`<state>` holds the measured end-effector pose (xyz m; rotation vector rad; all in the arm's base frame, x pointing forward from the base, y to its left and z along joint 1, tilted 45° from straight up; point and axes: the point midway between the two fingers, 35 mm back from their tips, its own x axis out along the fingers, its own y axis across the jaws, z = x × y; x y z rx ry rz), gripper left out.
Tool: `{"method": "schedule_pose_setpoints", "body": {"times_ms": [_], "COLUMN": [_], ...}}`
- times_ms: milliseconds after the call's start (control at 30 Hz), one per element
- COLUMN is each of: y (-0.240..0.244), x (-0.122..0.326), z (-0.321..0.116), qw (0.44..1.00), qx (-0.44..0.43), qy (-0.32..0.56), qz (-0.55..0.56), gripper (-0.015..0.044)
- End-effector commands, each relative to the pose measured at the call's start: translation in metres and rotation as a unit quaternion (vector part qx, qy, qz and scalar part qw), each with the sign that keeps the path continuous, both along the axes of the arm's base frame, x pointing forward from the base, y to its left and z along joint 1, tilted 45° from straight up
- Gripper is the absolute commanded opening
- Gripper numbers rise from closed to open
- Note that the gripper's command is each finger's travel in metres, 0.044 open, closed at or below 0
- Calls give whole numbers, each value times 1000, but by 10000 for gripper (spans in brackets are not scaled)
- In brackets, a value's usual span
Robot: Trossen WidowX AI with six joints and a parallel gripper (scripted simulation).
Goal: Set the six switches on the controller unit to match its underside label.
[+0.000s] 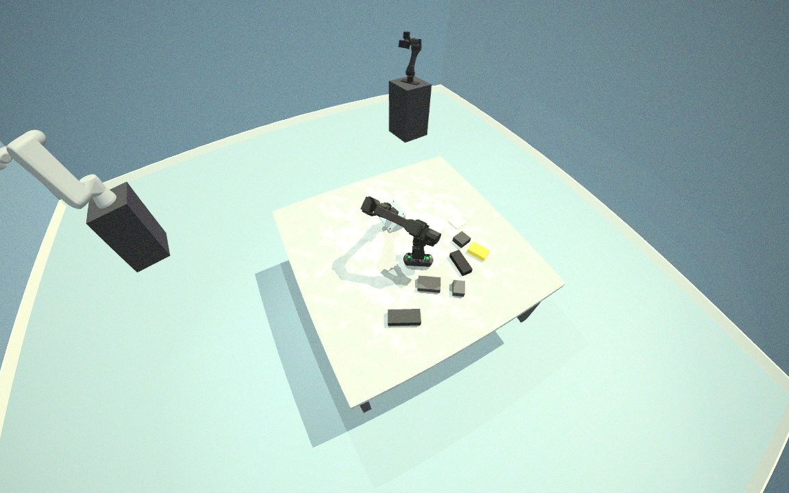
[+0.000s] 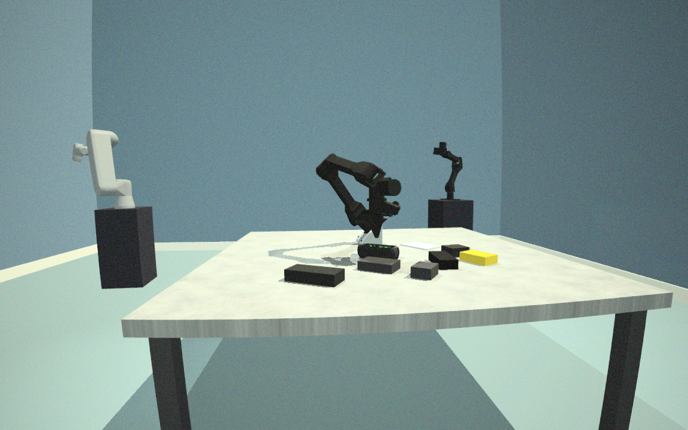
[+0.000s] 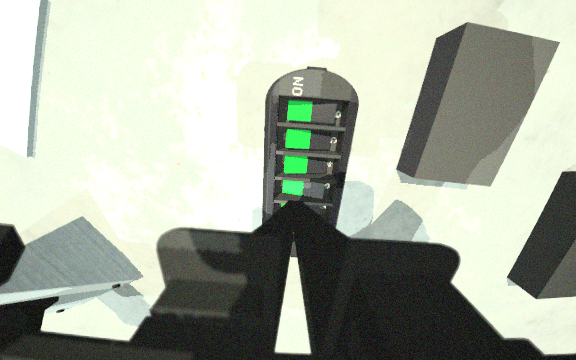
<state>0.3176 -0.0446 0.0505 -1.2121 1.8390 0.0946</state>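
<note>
Above mid-desk (image 1: pixel 348 368) (image 2: pixel 397 323) (image 3: pixel 143 125), between left and right edges, top view: see unit (image 1: pixel 418 261) (image 2: pixel 378 251) (image 3: pixel 318 84) under gripper (image 1: pixel 418 252) (image 2: pixel 376 235) (image 3: pixel 294 207), long axis side to side. Exterior: find gripper pressed together, pinching nothing, just over unit; blue walls (image 1: pixel 630 92) (image 2: pixel 282 80) beyond. Wrist: see unit stretching lengthwise ahead, near end hidden; cannot tell contact. Judge next press as needing alignment along that row.

- bench (image 1: pixel 324 245) (image 2: pixel 303 299) (image 3: pixel 178 165): mottled, stone-like top, wood-look grained edge
- blocks (image 1: pixel 404 317) (image 2: pixel 314 276) (image 3: pixel 488 105): matt, smooth
- unit (image 1: pixel 418 260) (image 2: pixel 378 251) (image 3: pixel 318 85): plastic-looking, smooth
</note>
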Motion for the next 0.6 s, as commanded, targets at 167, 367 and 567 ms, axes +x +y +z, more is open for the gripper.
{"method": "schedule_pose_setpoints", "body": {"times_ms": [167, 367, 567], "y": [15, 13, 6], "x": [11, 12, 11], "z": [-5, -9, -16], "qw": [1000, 1000, 1000], "qx": [2, 2, 2], "qy": [1, 1, 1], "qz": [-1, -1, 0], "gripper": [0, 0, 0]}}
